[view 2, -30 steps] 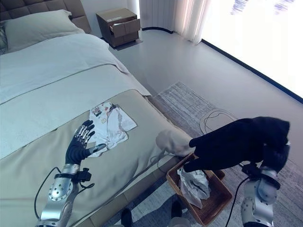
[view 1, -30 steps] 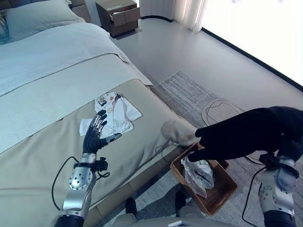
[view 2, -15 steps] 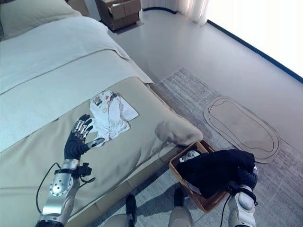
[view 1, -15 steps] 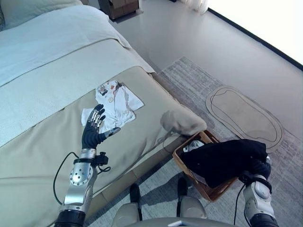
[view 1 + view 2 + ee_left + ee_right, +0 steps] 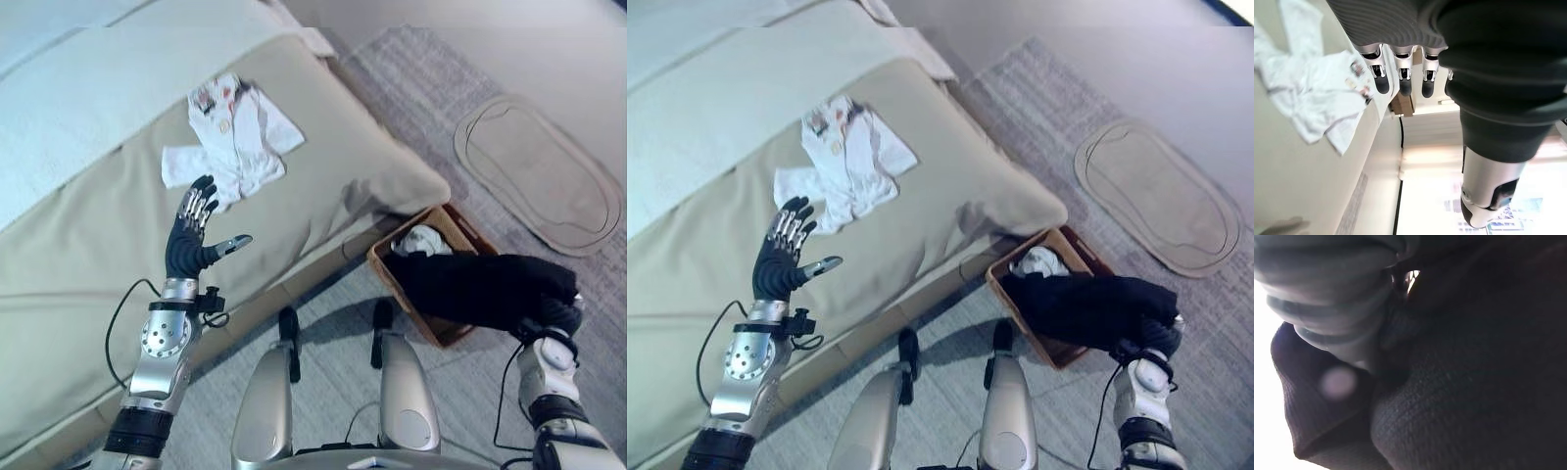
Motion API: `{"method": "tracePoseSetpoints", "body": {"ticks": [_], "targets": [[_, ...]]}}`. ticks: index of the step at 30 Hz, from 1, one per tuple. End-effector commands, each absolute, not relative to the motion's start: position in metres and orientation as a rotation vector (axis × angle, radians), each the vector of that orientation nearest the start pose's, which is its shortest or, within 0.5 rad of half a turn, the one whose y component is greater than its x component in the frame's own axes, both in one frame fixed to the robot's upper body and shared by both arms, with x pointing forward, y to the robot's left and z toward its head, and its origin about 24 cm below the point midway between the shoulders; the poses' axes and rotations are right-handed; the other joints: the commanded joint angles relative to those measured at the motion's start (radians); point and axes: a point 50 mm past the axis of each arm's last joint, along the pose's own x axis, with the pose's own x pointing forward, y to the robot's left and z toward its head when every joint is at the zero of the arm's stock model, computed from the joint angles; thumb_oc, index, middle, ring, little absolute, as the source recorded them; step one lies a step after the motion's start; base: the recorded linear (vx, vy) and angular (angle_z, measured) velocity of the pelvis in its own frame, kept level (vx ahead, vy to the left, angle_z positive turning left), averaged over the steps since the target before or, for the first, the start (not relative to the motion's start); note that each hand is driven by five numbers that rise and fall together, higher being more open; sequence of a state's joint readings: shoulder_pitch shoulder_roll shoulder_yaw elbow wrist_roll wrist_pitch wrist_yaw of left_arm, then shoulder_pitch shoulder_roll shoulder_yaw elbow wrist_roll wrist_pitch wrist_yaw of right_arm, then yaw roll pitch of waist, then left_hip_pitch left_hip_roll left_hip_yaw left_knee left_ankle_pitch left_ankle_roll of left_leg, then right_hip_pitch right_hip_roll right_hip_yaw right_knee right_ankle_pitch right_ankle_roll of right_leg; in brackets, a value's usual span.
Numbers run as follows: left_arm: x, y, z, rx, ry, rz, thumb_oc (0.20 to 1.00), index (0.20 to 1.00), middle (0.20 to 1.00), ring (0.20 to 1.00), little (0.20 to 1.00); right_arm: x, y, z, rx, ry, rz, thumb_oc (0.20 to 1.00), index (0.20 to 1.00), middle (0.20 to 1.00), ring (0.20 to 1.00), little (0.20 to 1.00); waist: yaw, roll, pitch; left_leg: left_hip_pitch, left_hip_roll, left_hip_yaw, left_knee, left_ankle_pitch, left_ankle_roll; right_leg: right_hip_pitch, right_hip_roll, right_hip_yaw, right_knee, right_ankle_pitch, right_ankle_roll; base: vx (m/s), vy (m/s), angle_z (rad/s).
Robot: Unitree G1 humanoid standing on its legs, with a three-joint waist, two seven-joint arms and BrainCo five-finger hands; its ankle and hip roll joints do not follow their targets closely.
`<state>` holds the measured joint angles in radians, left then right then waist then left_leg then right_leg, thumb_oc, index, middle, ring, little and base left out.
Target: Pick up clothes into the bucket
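Observation:
A black garment (image 5: 480, 289) hangs from my right hand (image 5: 554, 321) and drapes across the brown wicker basket (image 5: 408, 232) on the floor beside the bed; it lies right against the hand in the right wrist view (image 5: 1474, 382). A white cloth (image 5: 421, 240) lies in the basket's far end. On the bed, a white printed shirt (image 5: 240, 137) lies spread flat. My left hand (image 5: 191, 245) is raised above the beige cover just short of that shirt, open and holding nothing, its fingers (image 5: 1400, 73) straight with the shirt (image 5: 1308, 98) past them.
The bed (image 5: 98, 294) with its beige cover takes the left side, its corner bulging next to the basket. A grey rug (image 5: 421, 88) covers the floor, with an oval mat (image 5: 539, 176) beyond the basket.
The camera has tilted down. My right hand has come down with the black garment, from above the basket to lying across it. The left hand stays raised and open.

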<state>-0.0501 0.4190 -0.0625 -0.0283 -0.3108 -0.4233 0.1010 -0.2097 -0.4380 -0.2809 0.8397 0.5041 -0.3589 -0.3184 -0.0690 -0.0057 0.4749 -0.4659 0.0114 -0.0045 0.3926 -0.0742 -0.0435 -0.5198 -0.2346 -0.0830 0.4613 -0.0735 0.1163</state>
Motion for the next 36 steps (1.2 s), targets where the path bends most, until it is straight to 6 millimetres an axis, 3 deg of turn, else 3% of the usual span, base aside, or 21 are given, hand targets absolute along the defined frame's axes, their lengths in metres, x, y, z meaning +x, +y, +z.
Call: {"method": "tracePoseSetpoints", "body": {"ticks": [1, 5, 6, 9, 11, 14, 17, 18, 20, 23, 28, 36], "targets": [[0.242, 0.205, 0.14, -0.006, -0.649, 0.002, 1.0, 1.0, 1.0, 1.0, 1.0, 0.228, -0.378, 0.029, 0.064, -0.048, -0.962, 0.2, 0.2, 0.2, 0.2, 0.2, -0.013, -0.006, -0.067, -0.119, 0.011, 0.031, 0.154, -0.062, 0.017, -0.045, -0.011, 0.037, 0.037, 0.035, 0.013, -0.11, 0.01, -0.02], [0.242, 0.201, 0.147, -0.056, -0.689, 0.0, 1.0, 1.0, 1.0, 1.0, 1.0, 0.24, -0.376, 0.044, 0.052, -0.098, -0.939, 0.2, 0.2, 0.2, 0.2, 0.2, -0.006, 0.01, -0.049, -0.223, 0.014, 0.04, 0.24, -0.089, 0.02, -0.16, -0.008, 0.065, 0.128, 0.009, 0.004, -0.07, 0.014, -0.04], [0.242, 0.201, 0.153, -0.075, -0.717, 0.01, 1.0, 1.0, 1.0, 1.0, 1.0, 0.249, -0.37, 0.051, 0.044, -0.133, -0.898, 0.2, 0.2, 0.2, 0.2, 0.2, -0.005, 0.015, -0.041, -0.246, 0.015, 0.041, 0.263, -0.11, 0.018, -0.191, -0.004, 0.077, 0.158, -0.01, 0.004, -0.08, 0.025, -0.07], [0.242, 0.199, 0.157, -0.104, -0.742, 0.008, 1.0, 1.0, 1.0, 1.0, 1.0, 0.261, -0.363, 0.061, 0.02, -0.159, -0.862, 0.2, 0.2, 0.2, 0.2, 0.2, 0.0, 0.022, -0.031, -0.308, 0.016, 0.054, 0.306, -0.104, 0.023, -0.263, -0.002, 0.095, 0.202, -0.003, -0.004, -0.1, 0.026, -0.13], [0.242, 0.199, 0.162, -0.144, -0.764, 0.025, 1.0, 1.0, 1.0, 1.0, 1.0, 0.28, -0.349, 0.069, -0.035, -0.158, -0.801, 0.2, 0.2, 0.2, 0.2, 0.2, 0.009, 0.035, -0.019, -0.372, 0.017, 0.069, 0.356, -0.113, 0.026, -0.337, 0.003, 0.12, 0.255, -0.012, -0.01, -0.09, 0.024, -0.08], [0.242, 0.197, 0.162, -0.15, -0.768, 0.03, 1.0, 1.0, 1.0, 1.0, 1.0, 0.289, -0.34, 0.074, -0.069, -0.163, -0.765, 0.2, 0.2, 0.2, 0.2, 0.2, 0.012, 0.04, -0.01, -0.405, 0.016, 0.076, 0.384, -0.118, 0.028, -0.372, 0.006, 0.13, 0.281, -0.014, -0.012, -0.06, 0.013, -0.1], [0.243, 0.194, 0.164, -0.158, -0.774, 0.016, 1.0, 1.0, 1.0, 1.0, 1.0, 0.314, -0.327, 0.091, -0.24, -0.144, -0.677, 0.2, 0.2, 0.2, 0.2, 0.2, 0.026, 0.062, 0.003, -0.467, 0.017, 0.092, 0.432, -0.129, 0.034, -0.45, 0.011, 0.151, 0.336, -0.024, -0.018, -0.02, 0.025, -0.07], [0.243, 0.194, 0.164, -0.158, -0.774, 0.018, 1.0, 1.0, 1.0, 1.0, 1.0, 0.315, -0.326, 0.091, -0.241, -0.144, -0.676, 0.2, 0.2, 0.2, 0.2, 0.2, 0.027, 0.063, -0.003, -0.459, 0.018, 0.087, 0.442, -0.161, 0.027, -0.446, 0.014, 0.154, 0.351, -0.055, -0.013, 0.04, 0.027, -0.18], [0.242, 0.19, 0.167, -0.165, -0.787, 0.009, 1.0, 1.0, 1.0, 1.0, 1.0, 0.332, -0.316, 0.106, -0.361, -0.146, -0.62, 0.2, 0.2, 0.2, 0.2, 0.2, 0.037, 0.074, 0.006, -0.503, 0.019, 0.097, 0.485, -0.174, 0.031, -0.497, 0.022, 0.171, 0.389, -0.062, -0.017, 0.0, 0.023, -0.11], [0.242, 0.188, 0.169, -0.175, -0.797, 0.007, 1.0, 1.0, 1.0, 1.0, 1.0, 0.342, -0.31, 0.116, -0.401, -0.156, -0.599, 0.2, 0.2, 0.2, 0.2, 0.2, 0.04, 0.08, 0.012, -0.531, 0.019, 0.102, 0.507, -0.179, 0.034, -0.529, 0.026, 0.177, 0.413, -0.065, -0.018, -0.03, 0.016, -0.08], [0.239, 0.185, 0.176, -0.193, -0.822, 0.007, 1.0, 1.0, 1.0, 1.0, 1.0, 0.359, -0.313, 0.136, -0.507, -0.12, -0.634, 0.2, 0.2, 0.2, 0.2, 0.2, 0.053, 0.096, 0.009, -0.599, 0.02, 0.108, 0.539, -0.187, 0.043, -0.609, 0.028, 0.188, 0.457, -0.073, -0.018, -0.02, 0.017, -0.05], [0.237, 0.183, 0.18, -0.214, -0.84, 0.014, 1.0, 1.0, 1.0, 1.0, 1.0, 0.365, -0.325, 0.154, -0.595, -0.077, -0.686, 0.2, 0.2, 0.2, 0.2, 0.2, 0.059, 0.106, 0.004, -0.669, 0.02, 0.109, 0.581, -0.194, 0.05, -0.688, 0.026, 0.196, 0.508, -0.085, -0.02, 0.0, 0.007, 0.01]]}}
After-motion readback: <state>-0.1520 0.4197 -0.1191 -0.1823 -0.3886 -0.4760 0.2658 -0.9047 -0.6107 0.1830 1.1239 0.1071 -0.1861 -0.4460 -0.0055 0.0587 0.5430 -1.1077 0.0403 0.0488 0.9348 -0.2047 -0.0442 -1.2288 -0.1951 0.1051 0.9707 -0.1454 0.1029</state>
